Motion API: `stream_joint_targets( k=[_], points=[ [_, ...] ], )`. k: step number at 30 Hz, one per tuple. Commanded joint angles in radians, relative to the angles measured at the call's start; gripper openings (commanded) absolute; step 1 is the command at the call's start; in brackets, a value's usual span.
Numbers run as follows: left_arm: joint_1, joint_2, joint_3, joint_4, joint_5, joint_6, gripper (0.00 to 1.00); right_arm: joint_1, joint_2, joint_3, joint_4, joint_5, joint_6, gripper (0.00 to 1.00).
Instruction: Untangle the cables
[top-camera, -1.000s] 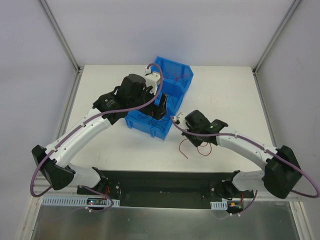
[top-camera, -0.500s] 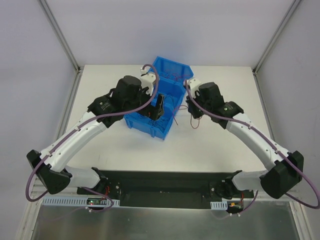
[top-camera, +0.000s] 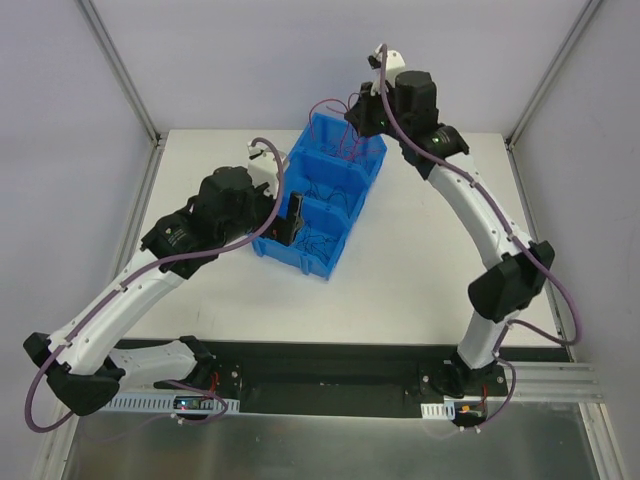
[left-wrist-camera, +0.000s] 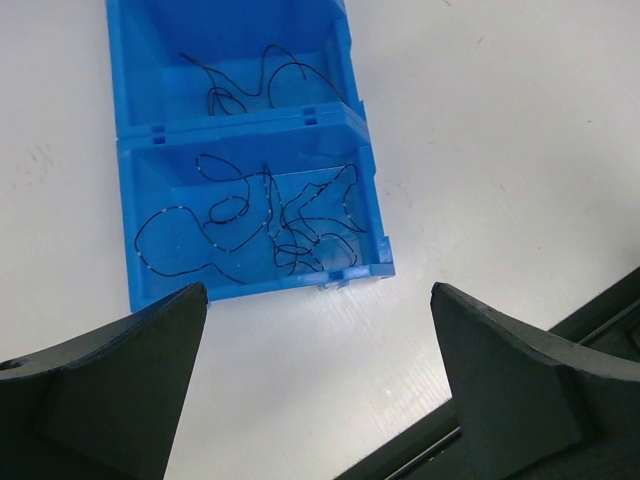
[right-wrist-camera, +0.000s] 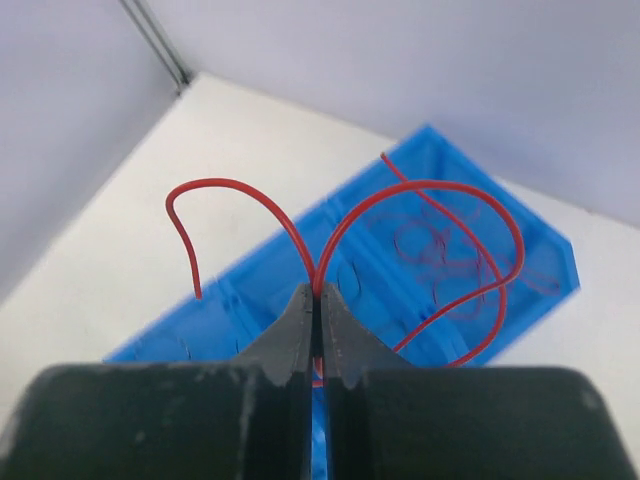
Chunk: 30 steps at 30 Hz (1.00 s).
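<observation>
Left gripper (top-camera: 296, 214): fingers spread wide, hanging at the 9 o'clock side of the bin (top-camera: 310, 258)
Black cables (left-wrist-camera: 285, 215): loose curls lying in the near compartment, a few more in the middle one
Red cables (right-wrist-camera: 440, 245): a faint tangle in the far compartment
Right gripper (right-wrist-camera: 316, 300): high over the bin's 12 o'clock end, pinching a red cable (right-wrist-camera: 425, 187) that loops out to either side

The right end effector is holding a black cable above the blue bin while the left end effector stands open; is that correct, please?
Not quite: the cable is red, not black, as the right wrist view shows. The right end effector does hold it above the blue bin, and the left end effector stands open.
</observation>
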Motion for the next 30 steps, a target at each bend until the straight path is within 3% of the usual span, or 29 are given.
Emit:
stream_joint_targets(
  k=[1,6,11,13,19,30],
  points=[
    [0.015,-0.049,-0.024,0.017,-0.069,0.036,0.94,-0.050,0.178,0.211,0.076,-0.095,0.151,0.00],
    [0.016,-0.102,-0.067,0.012,-0.072,0.009,0.94,-0.107,0.386,0.366,0.140,-0.187,0.343,0.00],
    [0.016,-0.149,-0.109,0.005,-0.104,0.000,0.95,-0.167,0.527,0.363,0.299,-0.228,0.620,0.00],
    [0.015,-0.161,-0.113,-0.001,-0.116,-0.002,0.95,-0.184,0.589,0.386,0.344,-0.239,0.659,0.00],
    [0.015,-0.171,-0.119,-0.011,-0.124,-0.005,0.95,-0.196,0.689,0.417,0.327,-0.161,0.600,0.00],
    [0.016,-0.116,-0.083,-0.018,-0.129,0.035,0.96,-0.159,0.759,0.460,0.106,-0.026,0.405,0.00]
  ],
)
